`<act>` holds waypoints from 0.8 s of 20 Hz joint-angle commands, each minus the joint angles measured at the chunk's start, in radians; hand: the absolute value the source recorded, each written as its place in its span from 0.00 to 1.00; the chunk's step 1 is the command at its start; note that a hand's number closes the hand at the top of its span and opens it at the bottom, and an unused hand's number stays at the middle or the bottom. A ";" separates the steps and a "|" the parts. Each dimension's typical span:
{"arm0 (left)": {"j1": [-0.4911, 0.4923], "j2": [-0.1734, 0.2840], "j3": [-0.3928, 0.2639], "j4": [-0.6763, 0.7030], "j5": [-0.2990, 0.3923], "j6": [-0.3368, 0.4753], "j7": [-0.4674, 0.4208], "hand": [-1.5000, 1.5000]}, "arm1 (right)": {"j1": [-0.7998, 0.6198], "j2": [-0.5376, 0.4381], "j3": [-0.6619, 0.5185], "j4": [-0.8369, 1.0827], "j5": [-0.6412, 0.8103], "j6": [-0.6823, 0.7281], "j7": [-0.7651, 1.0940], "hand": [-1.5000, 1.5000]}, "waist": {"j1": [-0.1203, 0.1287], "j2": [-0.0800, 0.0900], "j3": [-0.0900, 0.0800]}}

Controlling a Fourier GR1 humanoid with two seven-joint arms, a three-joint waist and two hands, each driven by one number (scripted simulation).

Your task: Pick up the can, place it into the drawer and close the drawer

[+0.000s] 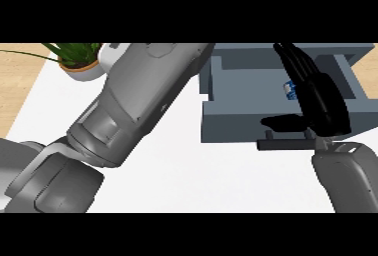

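Note:
The blue-grey drawer [221, 100] stands open at the right of the white counter, its dark handle [284, 144] at the front. Inside it a small blue and white can [289, 90] shows, mostly hidden behind my right hand. My right hand [321, 102] is over the drawer's right half with its fingers straight and pointing to the far side, thumb [284, 121] stuck out to the left above the drawer's front wall. It holds nothing. My left forearm [133, 105] crosses the view from lower left to the top; its hand is out of sight.
A green plant in a white pot [81, 67] stands at the far left corner of the counter. The wooden floor [15, 90] shows beyond the counter's left edge. The left arm covers much of the counter's left half.

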 commanded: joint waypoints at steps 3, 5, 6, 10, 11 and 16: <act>0.017 0.015 0.027 -0.012 0.009 -0.023 0.002 0.00 | -0.092 0.037 0.016 0.310 0.119 -0.154 -0.110 0.00 | 0.028 -0.005 0.000; 0.029 0.042 0.028 -0.021 -0.002 -0.028 0.001 0.00 | -0.128 0.068 0.025 0.379 0.155 -0.196 -0.106 0.00 | 0.029 -0.009 0.000; 0.015 0.042 0.032 -0.018 0.002 -0.036 0.037 0.00 | -0.159 0.070 0.014 0.425 0.159 -0.205 -0.112 0.00 | 0.028 -0.009 0.000; 0.026 0.069 0.010 -0.038 -0.027 -0.025 0.059 0.00 | -0.263 0.080 -0.048 0.641 0.181 -0.325 -0.163 0.00 | 0.049 -0.009 0.000; 0.043 0.086 0.012 -0.041 -0.030 -0.040 0.054 0.00 | -0.269 0.107 -0.032 0.670 0.215 -0.364 -0.147 0.00 | 0.045 -0.009 0.000; 0.077 0.119 0.009 -0.100 -0.040 -0.051 0.076 0.00 | -0.418 0.135 -0.084 0.841 0.264 -0.486 -0.104 0.00 | 0.061 -0.009 -0.001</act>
